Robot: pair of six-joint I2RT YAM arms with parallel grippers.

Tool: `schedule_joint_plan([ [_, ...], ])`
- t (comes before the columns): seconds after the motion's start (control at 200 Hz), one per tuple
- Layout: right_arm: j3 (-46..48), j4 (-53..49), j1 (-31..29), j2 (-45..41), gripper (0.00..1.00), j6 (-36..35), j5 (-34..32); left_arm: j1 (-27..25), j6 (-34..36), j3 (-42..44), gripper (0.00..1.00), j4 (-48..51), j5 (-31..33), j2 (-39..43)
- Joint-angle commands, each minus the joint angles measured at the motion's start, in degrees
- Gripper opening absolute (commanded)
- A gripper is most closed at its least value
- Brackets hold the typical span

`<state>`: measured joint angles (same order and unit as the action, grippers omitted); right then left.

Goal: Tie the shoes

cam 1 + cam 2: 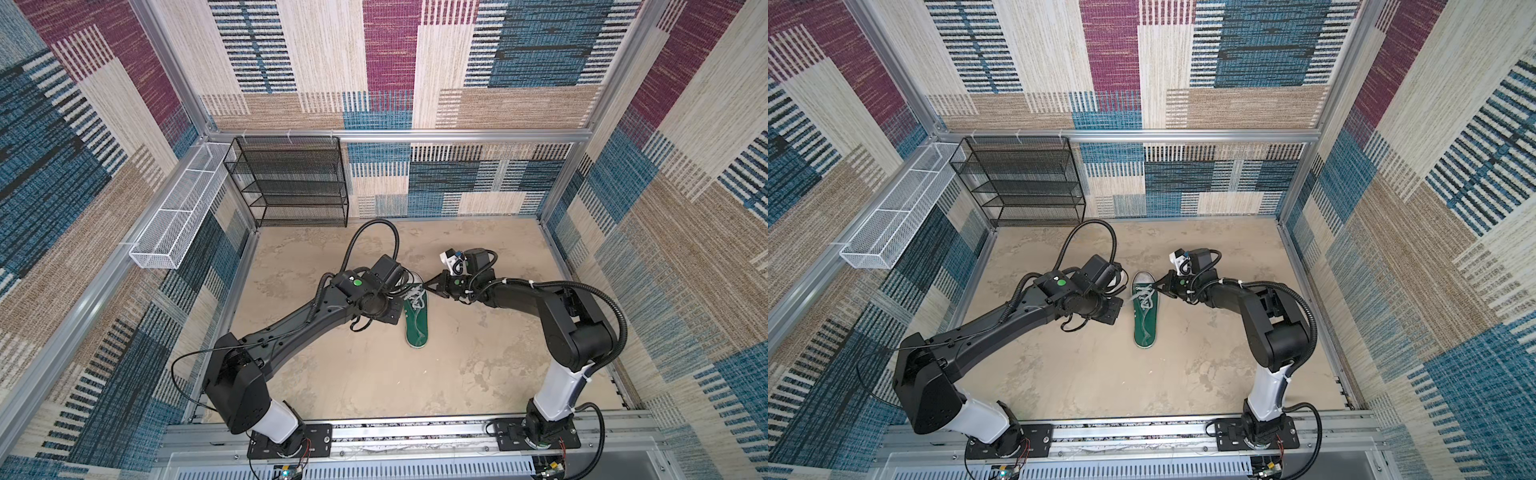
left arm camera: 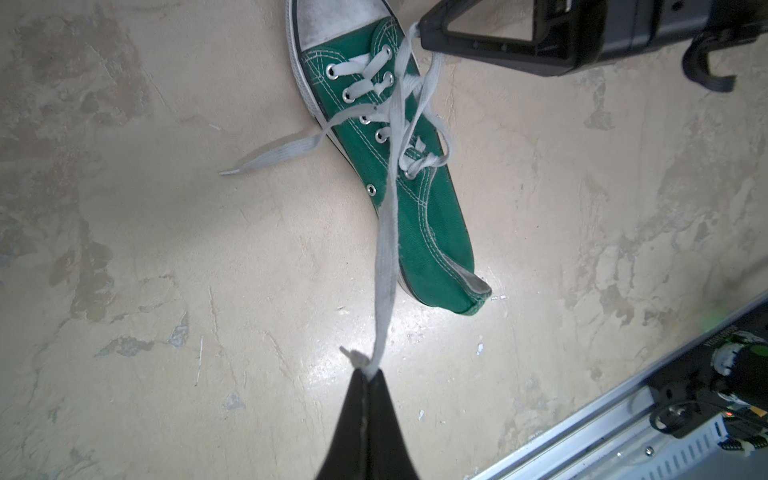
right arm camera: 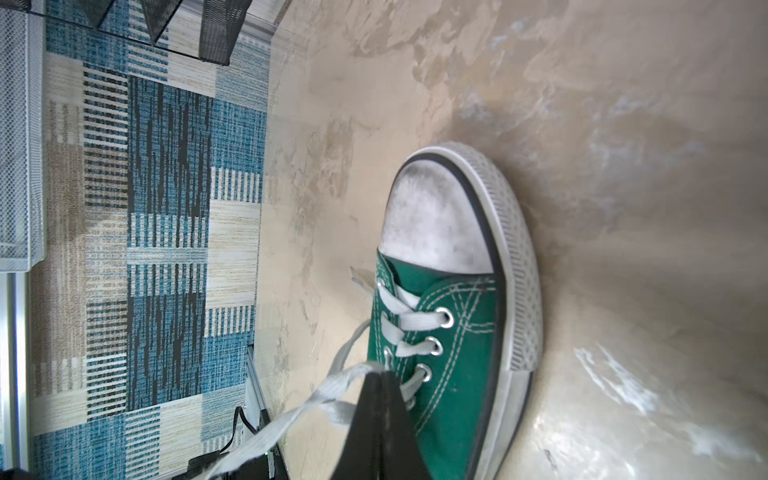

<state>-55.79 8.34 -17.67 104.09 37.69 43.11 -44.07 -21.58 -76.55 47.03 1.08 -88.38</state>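
Note:
One green sneaker (image 1: pixel 417 324) (image 1: pixel 1145 324) with a white toe cap lies mid-floor, toe toward the back wall. It also shows in the left wrist view (image 2: pixel 432 232) and the right wrist view (image 3: pixel 457 353). My left gripper (image 2: pixel 368 372) is shut on a whitish lace (image 2: pixel 384 257) pulled taut from the eyelets toward the heel side. My right gripper (image 1: pixel 426 286) (image 1: pixel 1156 284) (image 3: pixel 380 374) is shut on a lace strand (image 3: pixel 332 386) beside the upper eyelets near the toe. The two strands cross over the tongue. One loose lace end (image 2: pixel 270 153) lies on the floor beside the shoe.
A black mesh shelf rack (image 1: pixel 291 183) stands at the back left. A white mesh basket (image 1: pixel 178 208) hangs on the left wall. The aluminium base rail (image 1: pixel 415 432) runs along the front edge. Patterned walls enclose the beige floor (image 1: pixel 374 374).

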Motion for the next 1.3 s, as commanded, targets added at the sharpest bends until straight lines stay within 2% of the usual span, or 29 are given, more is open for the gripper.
schedule_joint_plan([
  [0.0, 0.3, 2.6, 0.0, -1.1, 0.01, 0.0, 1.3, 0.0, -0.8, -1.8, 0.00, -0.2, -1.0, -0.7],
  [0.376, -0.4, 1.2, -0.1, 0.6, 0.02, -0.1, 1.0, 0.0, 0.2, -5.7, 0.00, -1.4, 0.4, 0.6],
  [0.501, -0.2, 1.4, 0.0, 0.3, 0.01, 0.1, 0.6, 0.0, 0.7, -6.9, 0.00, -1.6, -1.8, -0.3],
  [0.651, -1.1, 1.6, 0.0, 0.5, 0.01, 0.4, 0.4, 0.0, 0.8, -2.8, 0.00, -1.7, -4.3, 0.9],
  [0.851, -1.5, 1.6, -0.1, 1.8, 0.04, 1.1, 0.4, -0.1, 2.1, 5.0, 0.00, -2.2, -11.9, 2.3],
  [1.022, -1.6, 0.3, -0.1, 2.2, 0.06, 0.8, 0.9, -0.2, 1.4, 4.7, 0.00, -2.5, -16.8, -2.6],
  [1.297, -1.4, -3.5, 0.1, 2.0, 0.14, -0.9, 0.9, 0.0, 2.6, -1.5, 0.00, 0.9, -15.1, -13.5],
])
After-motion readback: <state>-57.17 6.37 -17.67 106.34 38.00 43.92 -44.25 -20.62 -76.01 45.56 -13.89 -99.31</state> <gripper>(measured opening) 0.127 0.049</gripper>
